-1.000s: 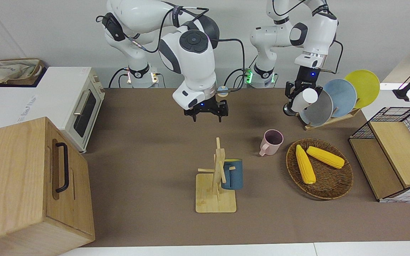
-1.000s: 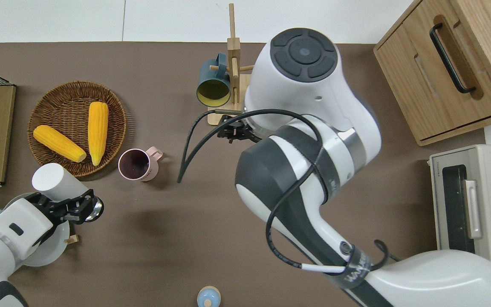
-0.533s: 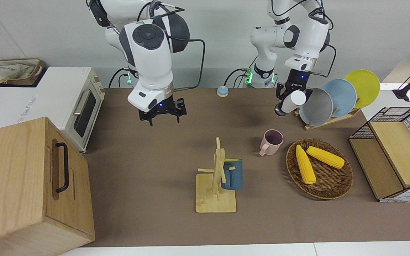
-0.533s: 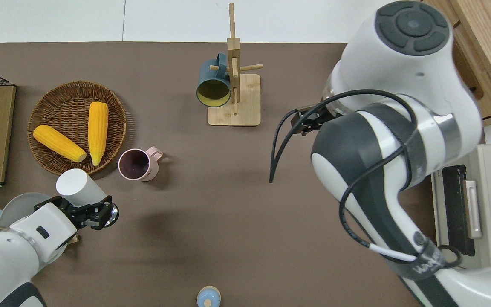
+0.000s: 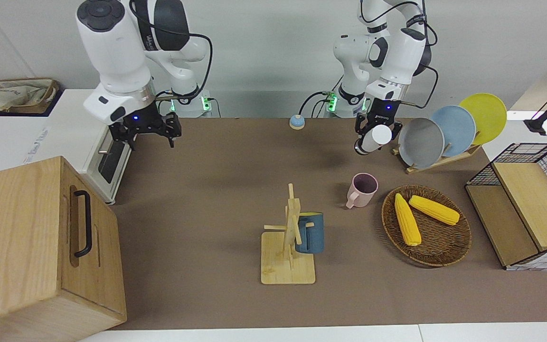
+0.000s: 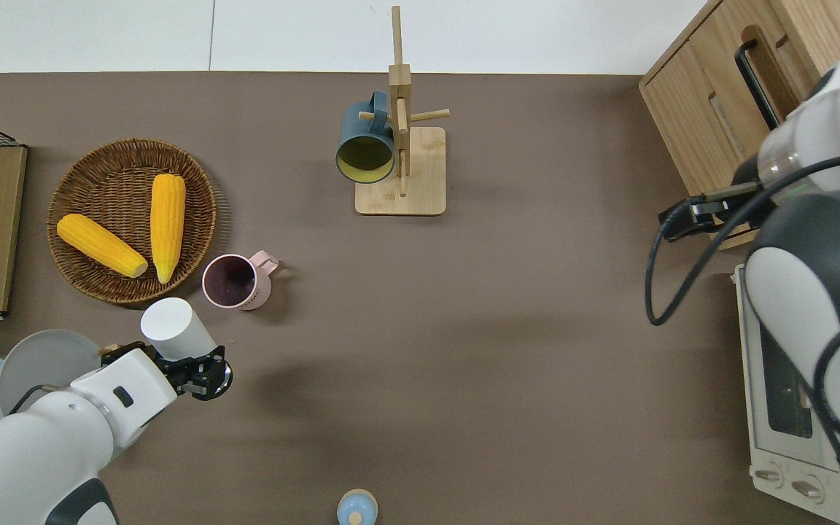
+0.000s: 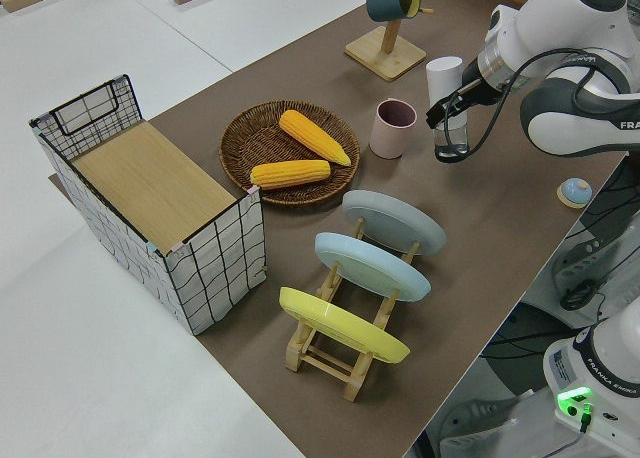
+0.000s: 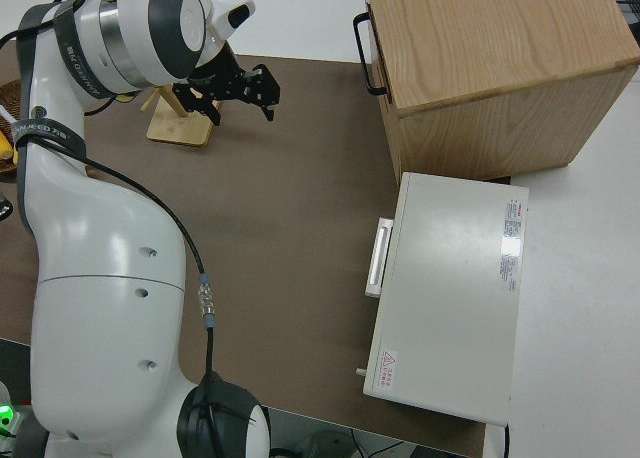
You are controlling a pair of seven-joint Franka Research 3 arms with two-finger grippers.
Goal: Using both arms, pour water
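Note:
My left gripper point(image 6: 188, 362) is shut on a white bottle point(image 6: 172, 328) with a silvery lower end, held tilted in the air just on the robots' side of the pink mug point(image 6: 230, 281). The same left gripper point(image 5: 378, 126) and bottle point(image 5: 379, 135) show near the plate rack, and the bottle point(image 7: 444, 78) hangs beside the pink mug point(image 7: 392, 128). My right gripper point(image 5: 151, 137) is open and holds nothing, up over its arm's end of the table by the toaster oven point(image 5: 105, 137). A blue mug point(image 6: 365, 149) hangs on a wooden mug rack point(image 6: 399, 168).
A wicker basket point(image 6: 194, 175) holds two corn cobs. A rack with three plates point(image 5: 444, 130) and a wire basket point(image 5: 530, 209) stand at the left arm's end. A wooden cabinet point(image 5: 31, 247) stands beside the toaster oven. A small blue bell point(image 5: 296, 122) sits near the robots.
My right arm swung from over the mug rack to its own end of the table, by the toaster oven. The left gripper carried the bottle from the plate rack toward the pink mug.

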